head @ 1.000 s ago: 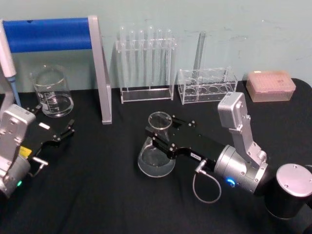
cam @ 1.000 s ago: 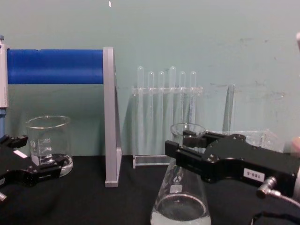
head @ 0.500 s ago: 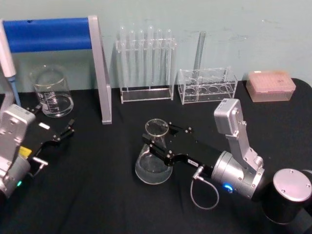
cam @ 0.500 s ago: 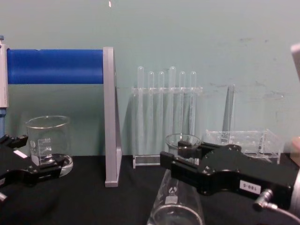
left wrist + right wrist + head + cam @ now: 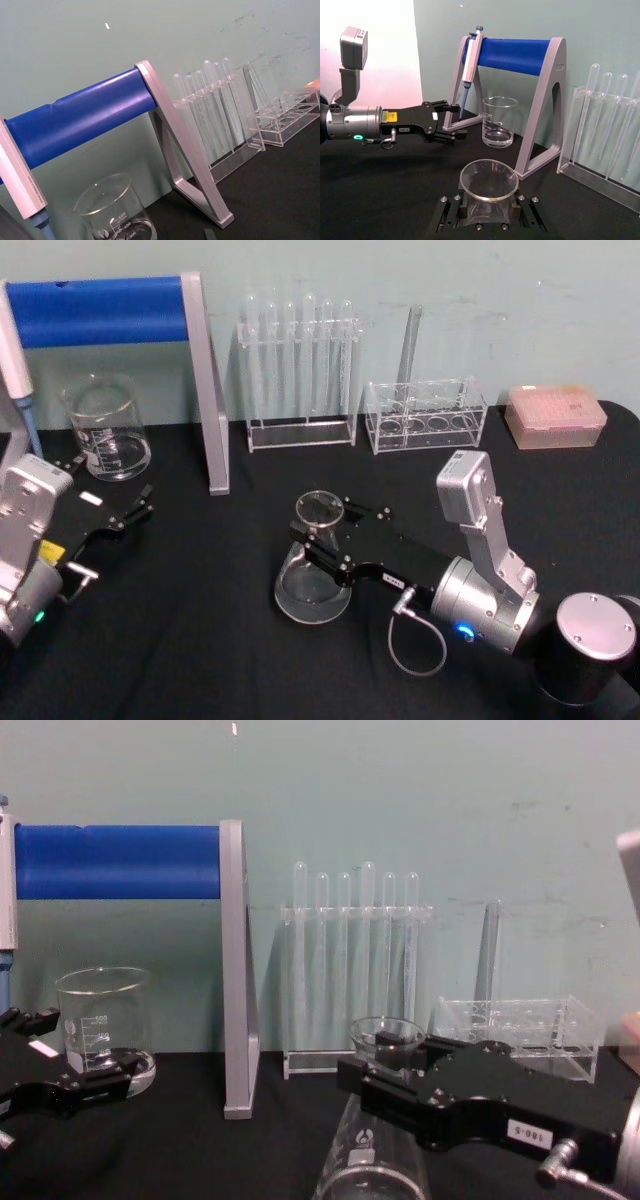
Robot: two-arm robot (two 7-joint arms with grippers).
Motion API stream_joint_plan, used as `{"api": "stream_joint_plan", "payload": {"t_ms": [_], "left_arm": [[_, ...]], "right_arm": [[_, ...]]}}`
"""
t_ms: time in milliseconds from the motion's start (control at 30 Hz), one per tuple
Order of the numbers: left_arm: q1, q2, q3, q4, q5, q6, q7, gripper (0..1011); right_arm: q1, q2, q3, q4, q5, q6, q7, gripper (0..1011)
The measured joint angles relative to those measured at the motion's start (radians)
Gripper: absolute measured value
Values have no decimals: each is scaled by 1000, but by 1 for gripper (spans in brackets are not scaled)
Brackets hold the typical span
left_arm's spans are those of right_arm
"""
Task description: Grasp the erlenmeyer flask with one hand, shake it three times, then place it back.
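Right, status. The right gripper [image 5: 325, 527] is clamped on the neck of the erlenmeyer flask [image 5: 308, 582], one finger on each side just below the flared lip. The right wrist view confirms it: the flask mouth [image 5: 488, 180] sits between the two black fingers [image 5: 451, 209], glass touching both. The flask is mid-table on the black table [image 5: 200, 640], in front of the test tube rack [image 5: 300, 370] and well apart from it. It stands roughly upright, wide base down. I cannot tell whether the base touches the table. In the chest view the gripper [image 5: 385, 1065] crosses the neck from the right, and a white printed mark shows on the flask wall [image 5: 362, 1152].

The left gripper [image 5: 112, 482] is parked low at the table's left edge, fingers spread, holding nothing. It is near the glass beaker [image 5: 105, 430] and not touching it.

At the back, the blue pipette stand [image 5: 110, 310] has a pipette [image 5: 15, 350] hanging at its left end. A clear acrylic rack [image 5: 425, 415] stands right of the test tube rack. A pink tip box [image 5: 555, 415] is far right.
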Motion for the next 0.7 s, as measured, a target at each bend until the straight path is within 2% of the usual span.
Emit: {"api": "stream_joint_plan", "payload": {"t_ms": [700], "left_arm": [[0,0,0,0,0,0,0,1001]], "right_arm": [[4,-6,-12,21,-9,6,4,449]]}}
